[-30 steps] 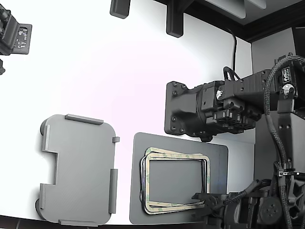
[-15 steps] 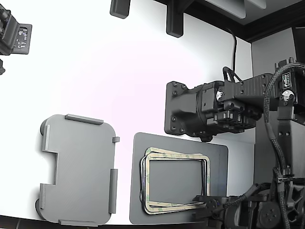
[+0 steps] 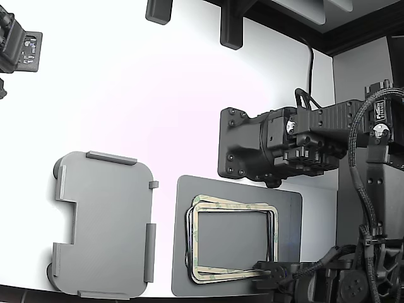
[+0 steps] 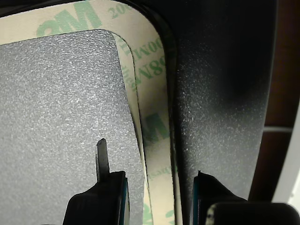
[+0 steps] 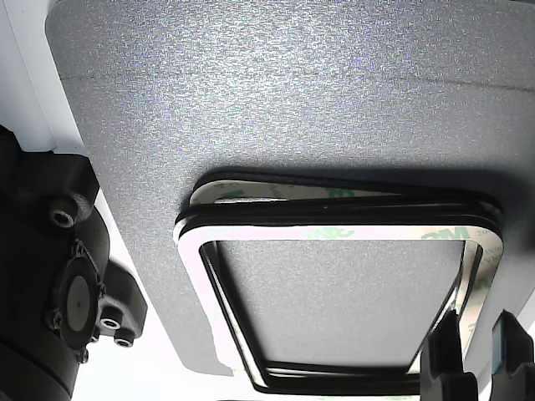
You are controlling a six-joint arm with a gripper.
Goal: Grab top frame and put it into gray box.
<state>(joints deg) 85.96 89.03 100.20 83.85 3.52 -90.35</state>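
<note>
1. Straddling one side of the top frame, a thin flat tan rectangle with rounded corners, green printed blotches and a hollow centre, the black gripper sits low over the stack. The step in hand looks like the approach to the grasp, not yet the lift.

2. The jaws stand apart, one tip over the hollow centre and the other outside the frame's rim, with the tan strip between them. Nothing is pinched yet as far as the wrist view shows; whether the tips touch the plate beneath I cannot tell.

3. The frame tops a small, slightly fanned stack of like frames lying on a darker gray flat textured plate on the white bench.

4. The light gray shallow plastic box, with raised tabs along its edges and a side notch, lies beside the plate toward the exterior view's left, with nothing in it.

5. The next move probably calls for closing on that strip alone, then raising it level so the frames below stay put, and carrying it across to the box.

6. Being thin, the frame may flex or drag a neighbour up with it.
</note>
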